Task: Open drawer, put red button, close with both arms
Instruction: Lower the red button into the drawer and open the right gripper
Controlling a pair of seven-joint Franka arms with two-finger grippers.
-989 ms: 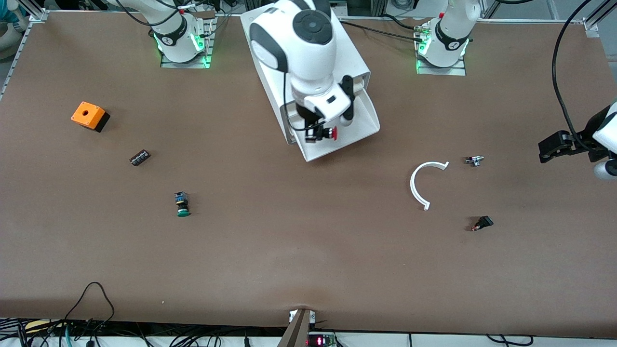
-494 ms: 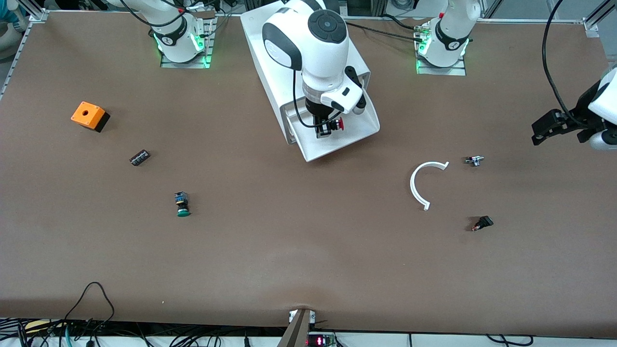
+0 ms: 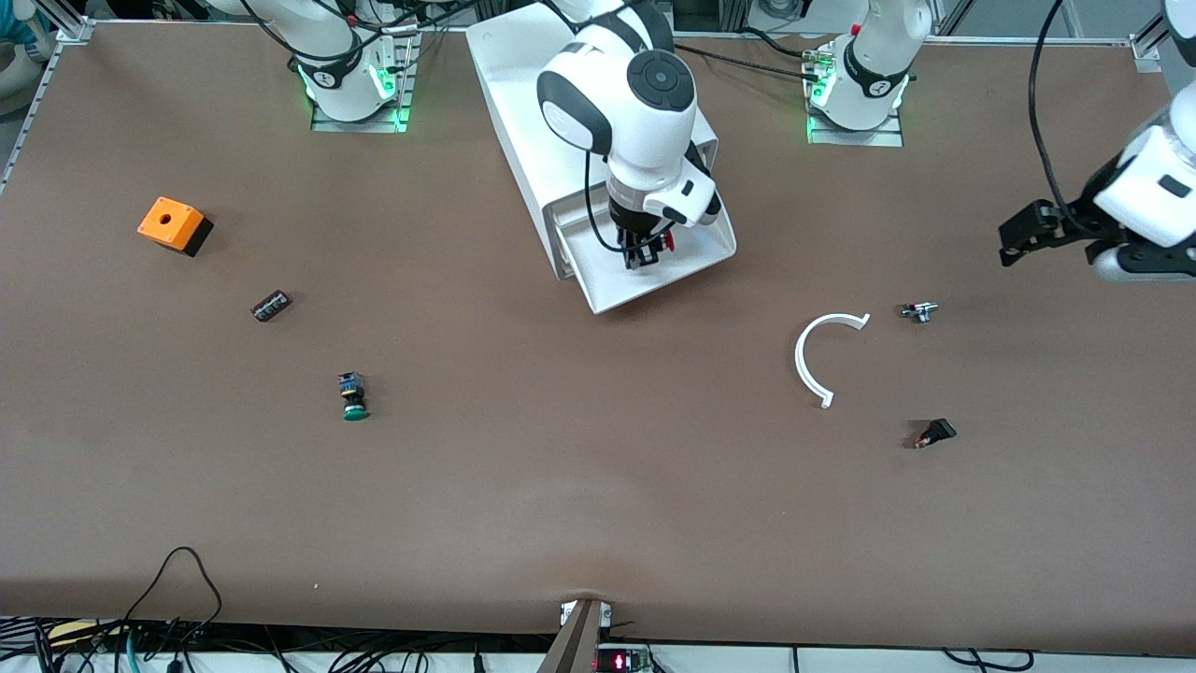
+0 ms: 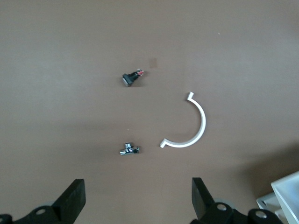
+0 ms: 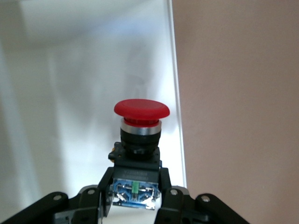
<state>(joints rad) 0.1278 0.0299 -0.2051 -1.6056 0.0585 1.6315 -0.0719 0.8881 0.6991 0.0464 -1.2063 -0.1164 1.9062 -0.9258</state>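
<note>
Over the open drawer [image 3: 654, 271], at the cabinet's [image 3: 523, 112] five o'clock, the red button [image 3: 665, 242] is gripped by the right gripper [image 3: 645, 254], unreleased; the left gripper [image 3: 1023, 232] is held open, waiting.

The right arm [image 3: 617, 103] reached out from its base, its wrist bent downward so the right gripper [image 3: 643, 250] pointed straight down, low over the open drawer [image 3: 696, 266]. Its fingers [image 5: 166, 193] were clamped on the black-and-blue body of the red button [image 5: 140, 135], the red cap sticking out past the fingertips.

The left arm [image 3: 1145, 192] hung in the air at its own end of the table. The left gripper [image 3: 1023, 234] hovered over bare tabletop with its fingers [image 4: 70, 200] spread wide and nothing between them.
</note>
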